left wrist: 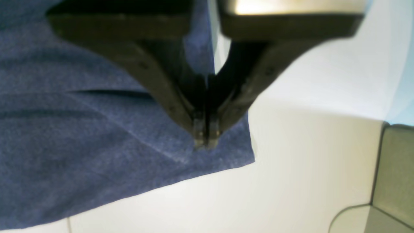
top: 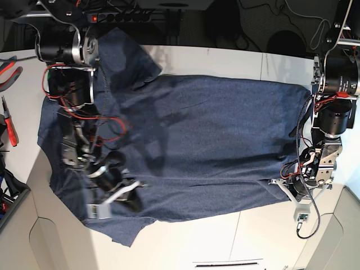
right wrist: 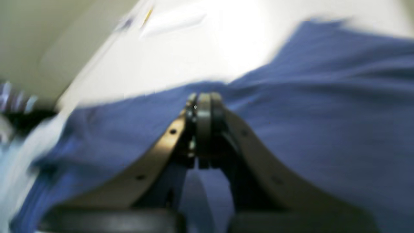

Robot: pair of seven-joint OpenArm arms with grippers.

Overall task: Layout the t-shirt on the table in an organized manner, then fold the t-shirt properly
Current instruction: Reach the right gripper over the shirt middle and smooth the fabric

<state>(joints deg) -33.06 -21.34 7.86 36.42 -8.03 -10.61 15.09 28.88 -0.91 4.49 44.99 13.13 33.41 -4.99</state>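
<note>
The navy-blue t-shirt (top: 208, 146) lies spread across the white table (top: 225, 236), wrinkled at the left; no lettering shows. My left gripper (left wrist: 205, 139) is shut on the t-shirt (left wrist: 81, 129) close to a corner of its edge, with fabric running up between the fingers. It sits at the shirt's right end in the base view (top: 279, 184). My right gripper (right wrist: 203, 100) is shut and moving above the t-shirt (right wrist: 323, 129), in a blurred picture. In the base view it is over the shirt's lower left part (top: 136, 202).
Red-handled tools (top: 8, 67) lie at the table's left edge. A power strip (top: 121, 17) and cables run along the back. A dark seam (top: 239, 225) crosses the table. A grey surface (left wrist: 394, 174) lies beyond the table's rounded corner.
</note>
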